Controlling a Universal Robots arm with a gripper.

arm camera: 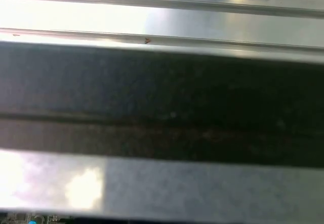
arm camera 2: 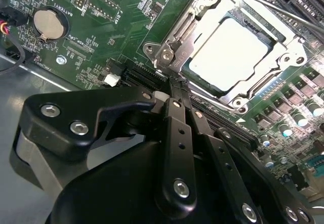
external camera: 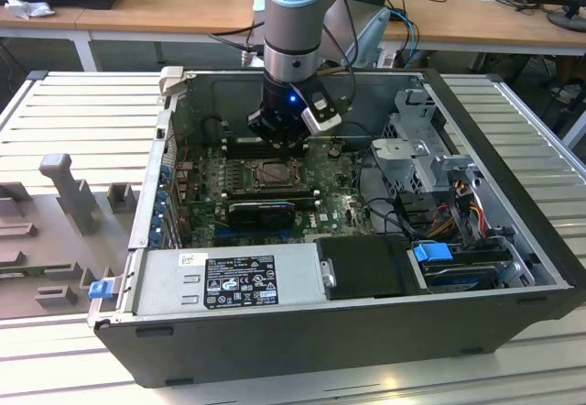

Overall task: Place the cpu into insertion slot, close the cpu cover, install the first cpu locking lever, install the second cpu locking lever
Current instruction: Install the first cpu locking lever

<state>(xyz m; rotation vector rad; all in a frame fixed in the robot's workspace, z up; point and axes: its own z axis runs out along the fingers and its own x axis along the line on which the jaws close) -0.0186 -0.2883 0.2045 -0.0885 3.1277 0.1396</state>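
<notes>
Nearest you in the second wrist view, the gripper (arm camera 2: 174, 89) has its black fingers (arm camera 2: 178, 127) clenched together, grasping nothing, tips at the socket's hinge corner. The cpu (arm camera 2: 230, 54) sits in the insertion slot (arm camera 2: 223, 104), at 1 o'clock from the fingertips, with the cpu cover (arm camera 2: 182, 31) closed around it. The green motherboard (arm camera 2: 116, 16) surrounds it.
</notes>
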